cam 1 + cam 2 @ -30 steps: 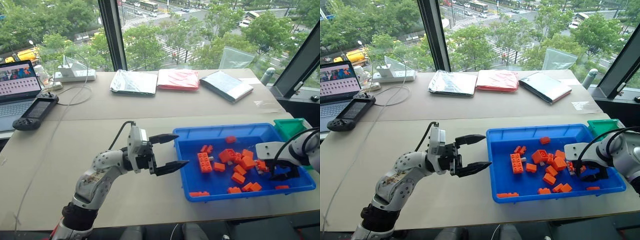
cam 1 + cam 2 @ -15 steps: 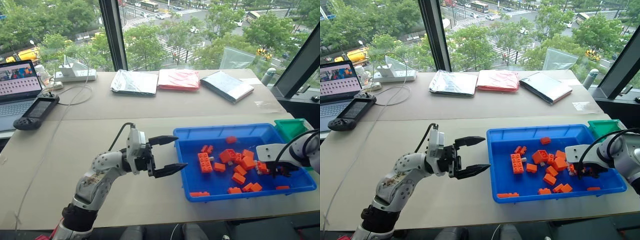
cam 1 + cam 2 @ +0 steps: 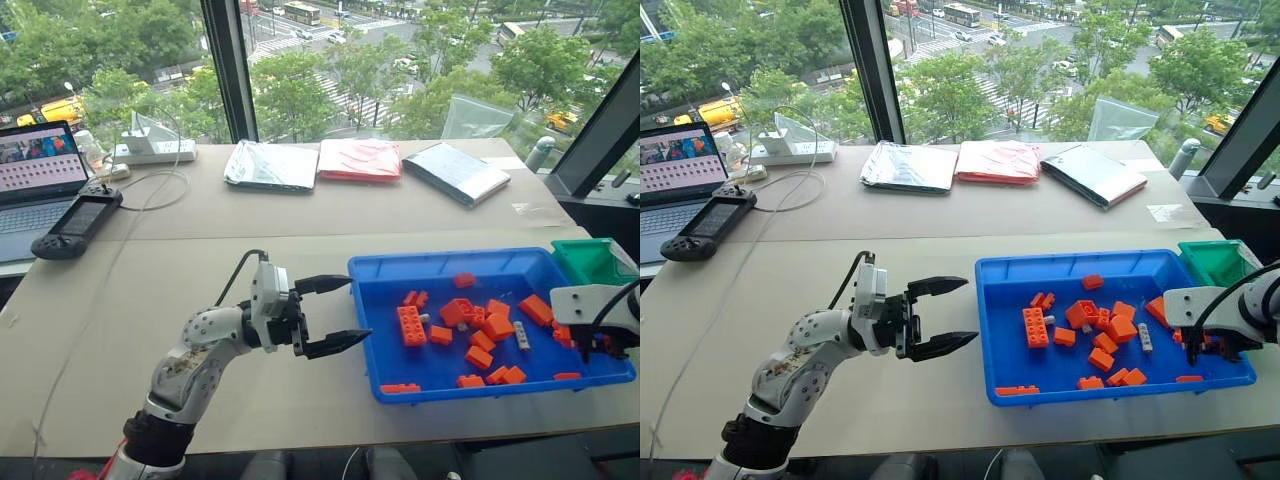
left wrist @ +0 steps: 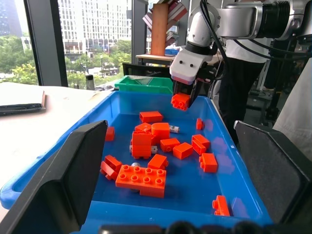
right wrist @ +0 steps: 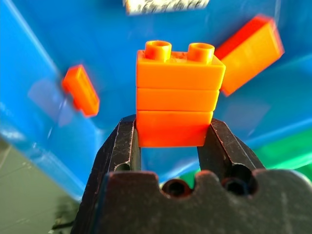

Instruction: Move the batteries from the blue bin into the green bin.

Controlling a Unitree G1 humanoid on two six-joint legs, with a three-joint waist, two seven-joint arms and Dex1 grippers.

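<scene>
Okay, I've got one: my right gripper (image 5: 168, 131), wide apart a second ago, is now clamped on an orange brick (image 5: 176, 100) and lifted off the blue bin (image 3: 420, 385) floor. Green bin (image 3: 590, 260) sits just beyond. Left gripper (image 3: 330, 314) hangs open, idle.

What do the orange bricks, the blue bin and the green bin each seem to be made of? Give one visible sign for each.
Orange bricks: probably hard moulded plastic, smooth with a slight sheen; crisp edges and round studs.
Blue bin: apparently glossy plastic; its floor reflects the bricks and light in the left wrist view.
Green bin: likely plastic too, duller; thin, even, sloping walls. Too little shows to be sure.
</scene>
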